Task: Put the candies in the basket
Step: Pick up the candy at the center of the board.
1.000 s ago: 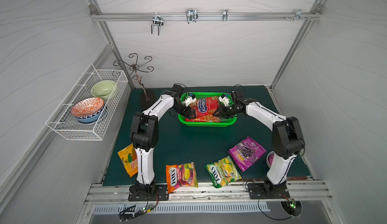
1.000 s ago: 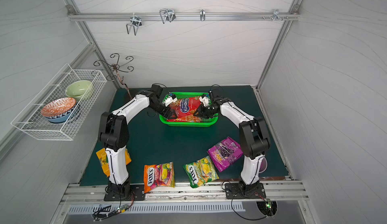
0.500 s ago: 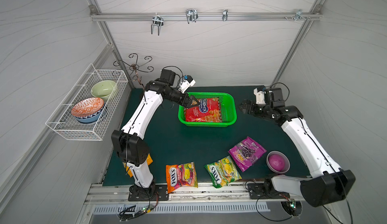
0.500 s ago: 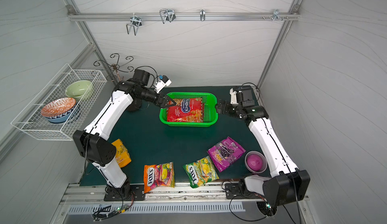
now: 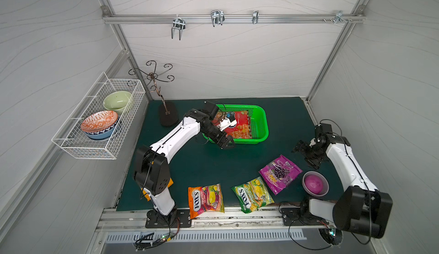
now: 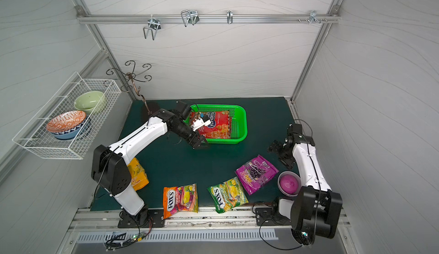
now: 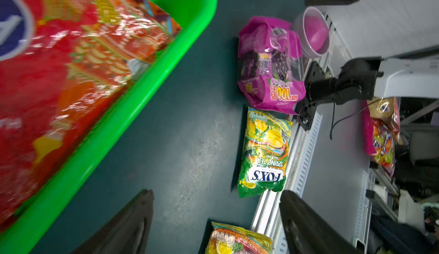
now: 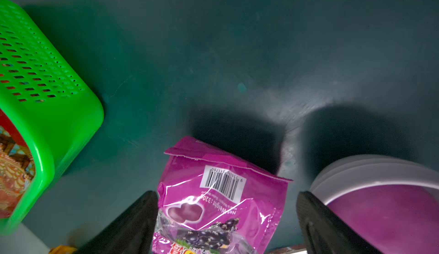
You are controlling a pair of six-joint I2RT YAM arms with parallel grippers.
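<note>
Hovering wide open and empty, the right tool (image 5: 305,156) hangs just above the glossy purple grape candy bag (image 5: 280,173), which lies flat on the dark green bench (image 5: 202,165) beneath its fingers. Trouble spot: the purple-lined round bowl (image 5: 315,184) sits just beside that bag, close under one finger, so a straight drop could clip its rim. The slick film could also slide out of a shallow pinch. The left tool (image 5: 227,144), jaws spread and holding nothing, has the bright green perforated plastic basket (image 5: 264,122) right beside it, a large red candy bag (image 5: 240,127) inside. The orange FOX'S bag (image 5: 206,199) and the green FOX'S bag (image 5: 253,194) lie well beyond its fingertips.
</note>
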